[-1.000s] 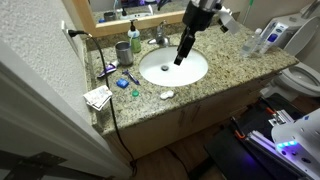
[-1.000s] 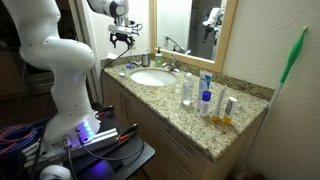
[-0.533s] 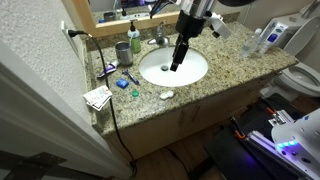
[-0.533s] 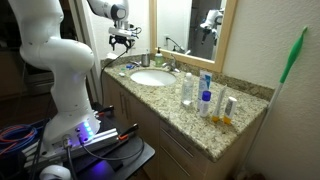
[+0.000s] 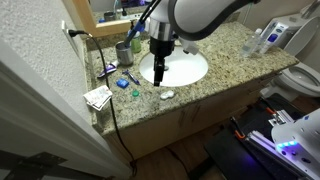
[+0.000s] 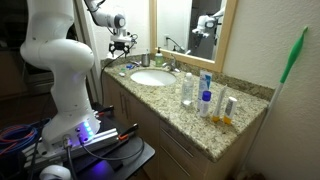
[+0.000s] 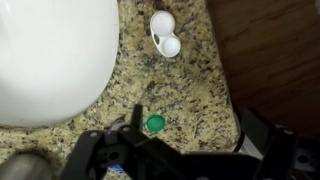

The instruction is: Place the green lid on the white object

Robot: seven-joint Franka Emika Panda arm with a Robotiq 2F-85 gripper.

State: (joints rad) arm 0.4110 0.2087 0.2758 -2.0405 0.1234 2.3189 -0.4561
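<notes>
Exterior view, desk (image 5: pixel 235 50): high, from front, steeply down, mid-range. Exterior view, desk (image 6: pixel 160 92): farther back, off one end, near level, looking along it. Wrist view: close, straight down. Sink (image 5: pixel 190 68) shared by all three.

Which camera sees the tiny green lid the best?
The wrist view. The green lid is big and clear there, lying on the speckled counter apart from the white object. In an exterior view it is only a green dot; elsewhere it's too small to find.
</notes>
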